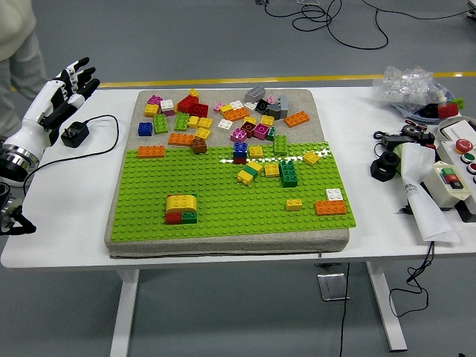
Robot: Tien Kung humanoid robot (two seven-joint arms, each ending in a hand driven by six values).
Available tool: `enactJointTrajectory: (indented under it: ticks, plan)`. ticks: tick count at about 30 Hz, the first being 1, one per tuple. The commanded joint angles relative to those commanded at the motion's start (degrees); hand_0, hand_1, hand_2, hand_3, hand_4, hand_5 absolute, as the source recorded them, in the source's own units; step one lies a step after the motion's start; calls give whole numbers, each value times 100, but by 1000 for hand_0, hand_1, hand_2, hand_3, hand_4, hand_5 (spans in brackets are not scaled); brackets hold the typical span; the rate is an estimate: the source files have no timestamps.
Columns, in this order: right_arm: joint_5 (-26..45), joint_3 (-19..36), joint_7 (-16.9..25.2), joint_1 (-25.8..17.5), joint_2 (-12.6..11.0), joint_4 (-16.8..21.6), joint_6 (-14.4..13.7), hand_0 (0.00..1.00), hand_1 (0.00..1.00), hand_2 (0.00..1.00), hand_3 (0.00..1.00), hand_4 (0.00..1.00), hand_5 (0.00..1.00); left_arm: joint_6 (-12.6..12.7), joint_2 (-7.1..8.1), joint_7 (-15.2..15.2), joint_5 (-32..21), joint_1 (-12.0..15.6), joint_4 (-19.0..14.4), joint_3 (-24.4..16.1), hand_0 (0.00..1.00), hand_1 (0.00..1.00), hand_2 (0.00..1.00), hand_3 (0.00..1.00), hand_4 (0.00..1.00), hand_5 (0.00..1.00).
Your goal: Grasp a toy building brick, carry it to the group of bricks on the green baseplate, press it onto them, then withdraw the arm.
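The group of bricks [181,208], a yellow piece over red and green ones, sits on the green baseplate [223,216] in its near left part, with bare studs all around it. More bricks stand mid-plate and near its right edge. Loose bricks [216,115] crowd the grey mat [297,100] beyond the baseplate's far edge. The left hand [56,100] hangs over the white surface [74,216] at its far left corner, fingers [82,74] released, spread and holding nothing, well apart from the mat. A black plug [74,134] lies just beside it. The surface's left strip is otherwise open. A person [15,44] stands at the far left edge.
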Motion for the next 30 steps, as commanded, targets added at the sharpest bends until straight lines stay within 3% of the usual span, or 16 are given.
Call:
enactJointTrajectory:
  ticks: [30]
  plan:
    - [-154, -92, -41, -63, 108, 0, -57, 795, 712, 752, 705, 901, 551, 190, 149, 54, 151, 67, -259, -114, 998, 964, 949, 982, 891, 792]
